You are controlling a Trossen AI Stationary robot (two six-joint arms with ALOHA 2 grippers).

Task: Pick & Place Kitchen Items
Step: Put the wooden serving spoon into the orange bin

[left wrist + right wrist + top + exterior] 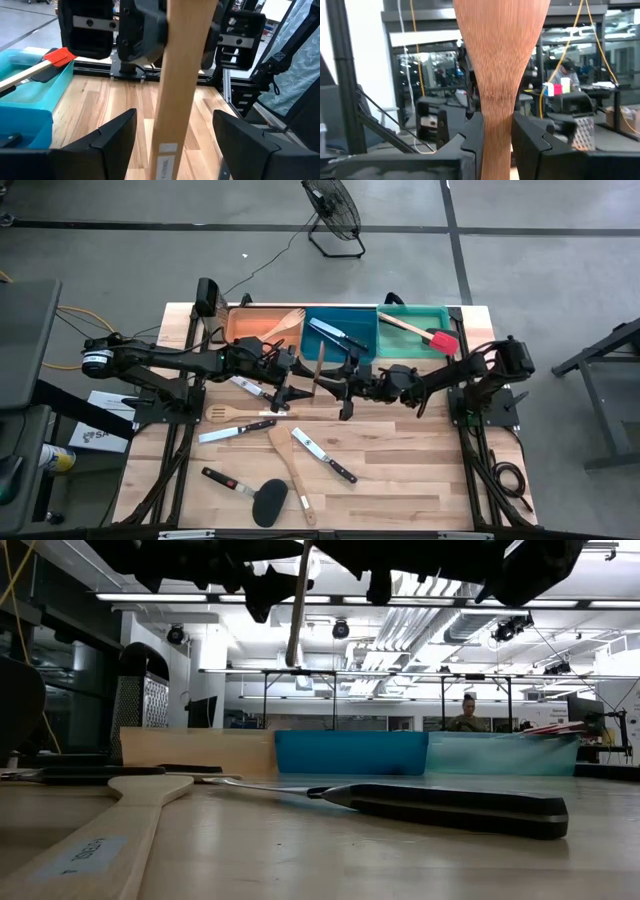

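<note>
Wooden spatula hangs above the table centre, clamped between the right gripper fingers. Left gripper stands around its handle, jaws apart, not touching.

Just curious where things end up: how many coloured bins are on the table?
3, in a row along one edge of the table: orange bin left, blue bin middle, green bin right.
</note>
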